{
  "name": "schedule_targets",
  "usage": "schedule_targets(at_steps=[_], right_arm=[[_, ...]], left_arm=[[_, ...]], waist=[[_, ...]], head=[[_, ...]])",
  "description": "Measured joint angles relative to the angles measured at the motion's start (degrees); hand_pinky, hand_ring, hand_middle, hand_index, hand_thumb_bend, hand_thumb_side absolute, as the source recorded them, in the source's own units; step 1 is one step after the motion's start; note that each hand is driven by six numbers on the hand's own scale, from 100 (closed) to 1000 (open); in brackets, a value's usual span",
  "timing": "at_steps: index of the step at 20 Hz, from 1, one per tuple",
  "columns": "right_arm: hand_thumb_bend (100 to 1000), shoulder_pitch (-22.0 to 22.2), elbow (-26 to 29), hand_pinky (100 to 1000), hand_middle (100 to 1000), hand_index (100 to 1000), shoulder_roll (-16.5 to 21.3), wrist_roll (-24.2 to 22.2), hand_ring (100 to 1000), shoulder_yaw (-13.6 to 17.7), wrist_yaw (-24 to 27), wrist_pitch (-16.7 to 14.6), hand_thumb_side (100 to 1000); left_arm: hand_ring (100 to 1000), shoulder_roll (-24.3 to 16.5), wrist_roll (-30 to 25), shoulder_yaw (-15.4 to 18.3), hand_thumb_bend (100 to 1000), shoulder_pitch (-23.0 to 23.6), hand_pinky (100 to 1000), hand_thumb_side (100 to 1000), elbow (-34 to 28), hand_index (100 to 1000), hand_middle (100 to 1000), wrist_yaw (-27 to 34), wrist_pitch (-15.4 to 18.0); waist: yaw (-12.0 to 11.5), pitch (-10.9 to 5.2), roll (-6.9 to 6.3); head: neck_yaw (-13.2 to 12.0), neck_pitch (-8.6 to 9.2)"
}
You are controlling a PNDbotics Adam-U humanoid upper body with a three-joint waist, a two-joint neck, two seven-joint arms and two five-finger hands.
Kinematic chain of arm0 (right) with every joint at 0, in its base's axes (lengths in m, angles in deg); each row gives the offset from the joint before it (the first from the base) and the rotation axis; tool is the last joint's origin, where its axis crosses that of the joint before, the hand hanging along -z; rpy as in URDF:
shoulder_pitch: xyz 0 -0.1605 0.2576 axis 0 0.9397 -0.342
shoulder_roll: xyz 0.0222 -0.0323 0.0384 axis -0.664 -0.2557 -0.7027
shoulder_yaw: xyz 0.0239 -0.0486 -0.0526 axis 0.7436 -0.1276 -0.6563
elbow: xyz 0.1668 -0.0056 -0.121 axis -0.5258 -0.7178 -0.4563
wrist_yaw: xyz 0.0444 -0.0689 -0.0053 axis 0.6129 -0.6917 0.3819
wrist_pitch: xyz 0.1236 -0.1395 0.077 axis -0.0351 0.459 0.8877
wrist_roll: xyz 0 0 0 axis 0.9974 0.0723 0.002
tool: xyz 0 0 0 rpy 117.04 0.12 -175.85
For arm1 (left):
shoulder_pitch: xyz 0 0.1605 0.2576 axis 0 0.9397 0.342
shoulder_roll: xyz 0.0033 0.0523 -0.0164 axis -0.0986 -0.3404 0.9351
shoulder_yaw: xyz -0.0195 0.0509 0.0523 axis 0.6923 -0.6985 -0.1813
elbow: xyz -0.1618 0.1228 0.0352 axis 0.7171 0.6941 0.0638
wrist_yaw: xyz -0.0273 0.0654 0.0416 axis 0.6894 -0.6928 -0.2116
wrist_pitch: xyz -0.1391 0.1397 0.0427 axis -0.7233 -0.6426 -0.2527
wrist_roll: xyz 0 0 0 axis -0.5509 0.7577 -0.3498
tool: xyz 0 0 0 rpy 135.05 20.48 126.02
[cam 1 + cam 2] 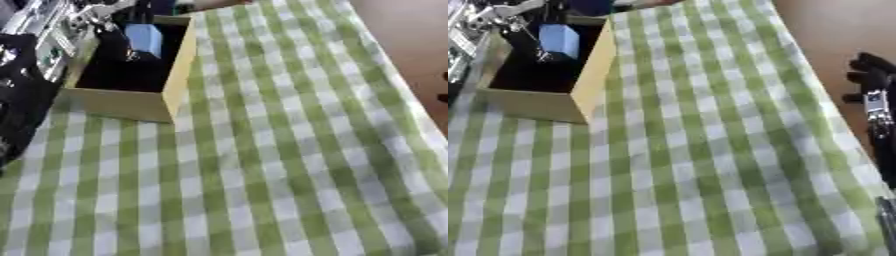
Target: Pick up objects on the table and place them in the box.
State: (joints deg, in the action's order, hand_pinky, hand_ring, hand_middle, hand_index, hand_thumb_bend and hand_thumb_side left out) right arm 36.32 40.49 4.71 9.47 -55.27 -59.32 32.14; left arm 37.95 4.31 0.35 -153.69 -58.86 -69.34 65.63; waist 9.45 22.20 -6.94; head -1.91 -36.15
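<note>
Over the box (131,102), at the far left corner of the table (289,165), the left hand (109,37) hangs with its dark fingers reaching down. Right by those fingers is a light blue block (144,39). The fingers are still gripping the block, and the hand is dark against the dark inside of the box.

Out past the table's right side, well away from the left hand, the right hand (871,75) waits off the cloth. Its fingers look a little bent and it holds nothing.

I think the job is almost done. The blue block is still held over the box, and I see nothing else lying on the green and white cloth.

Once the block is let go, the left hand should go up first, so it does not bump the box's yellow walls. Below and to the right of that hand, the cloth gives lots of room to move.
</note>
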Motion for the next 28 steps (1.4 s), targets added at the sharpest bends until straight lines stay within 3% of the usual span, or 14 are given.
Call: schedule_targets(at_steps=[2, 5, 6, 13, 18, 22, 24, 27, 28], right_arm=[[100, 0.0, 0.0, 676, 797, 896, -0.2, 0.0, 819, 0.0, 0.0, 0.0, 1000], [100, 0.0, 0.0, 676, 797, 896, -0.3, -0.1, 819, 0.0, 0.0, 0.1, 1000], [100, 0.0, 0.0, 676, 797, 896, -0.3, -0.1, 819, 0.0, 0.0, 0.1, 1000], [100, 0.1, 0.0, 676, 797, 896, -0.3, -0.1, 819, 0.0, 0.0, 0.2, 1000], [100, 0.5, 0.0, 675, 797, 896, -0.3, -0.2, 819, 0.0, 0.0, 0.5, 1000], [100, 0.5, 0.0, 676, 797, 896, -0.4, -0.3, 820, 0.0, 0.0, 0.6, 1000], [100, 0.5, 0.0, 676, 797, 896, -0.6, -0.3, 820, 0.0, 0.0, 0.6, 1000], [100, 0.6, 0.0, 676, 797, 896, -0.7, -0.3, 820, 0.0, 0.0, 0.6, 1000], [100, 0.6, 0.0, 676, 797, 896, -0.7, -0.2, 820, 0.0, 0.0, 0.6, 1000]], left_arm=[[597, 0.5, 1.0, 0.1, 365, 0.4, 651, 100, 0.6, 653, 586, 0.7, 0.8], [725, 0.7, 2.7, 0.1, 505, 0.6, 712, 154, 0.8, 781, 707, 1.4, 2.6], [762, 0.7, 3.2, 0.1, 597, 0.7, 735, 188, 0.8, 812, 740, 1.3, 3.1], [813, 0.7, 2.8, 0.1, 819, 0.9, 778, 338, 0.9, 877, 804, -3.6, 4.6], [818, 0.6, 0.9, 0.4, 829, 1.2, 776, 343, 1.1, 885, 812, -5.5, 4.5], [805, 0.6, 0.1, 0.6, 787, 1.3, 764, 340, 0.9, 874, 802, -5.3, 4.3], [789, 0.6, 0.1, 0.8, 719, 1.3, 749, 334, 0.4, 859, 787, -4.6, 4.2], [753, 0.1, 0.8, 1.4, 518, 1.7, 719, 259, -1.7, 828, 755, -1.4, 3.5], [748, -0.3, 1.2, 1.6, 496, 1.9, 716, 252, -2.8, 822, 749, 0.1, 2.9]], waist=[[0.1, 0.03, 0.00], [0.1, 0.05, 0.02], [0.1, 0.05, 0.02], [0.0, 0.05, 0.02], [-0.2, -0.03, 0.06], [-0.3, -0.60, 0.34], [-0.4, -0.91, 0.47], [-0.7, -1.37, 0.67], [-0.9, -1.59, 0.73]], head=[[-0.3, 0.02], [-0.4, 0.03], [-0.5, 0.03], [-0.4, 0.03], [-0.1, 0.01], [0.0, 0.00], [0.0, 0.00], [0.1, -0.04], [0.1, -0.06]])
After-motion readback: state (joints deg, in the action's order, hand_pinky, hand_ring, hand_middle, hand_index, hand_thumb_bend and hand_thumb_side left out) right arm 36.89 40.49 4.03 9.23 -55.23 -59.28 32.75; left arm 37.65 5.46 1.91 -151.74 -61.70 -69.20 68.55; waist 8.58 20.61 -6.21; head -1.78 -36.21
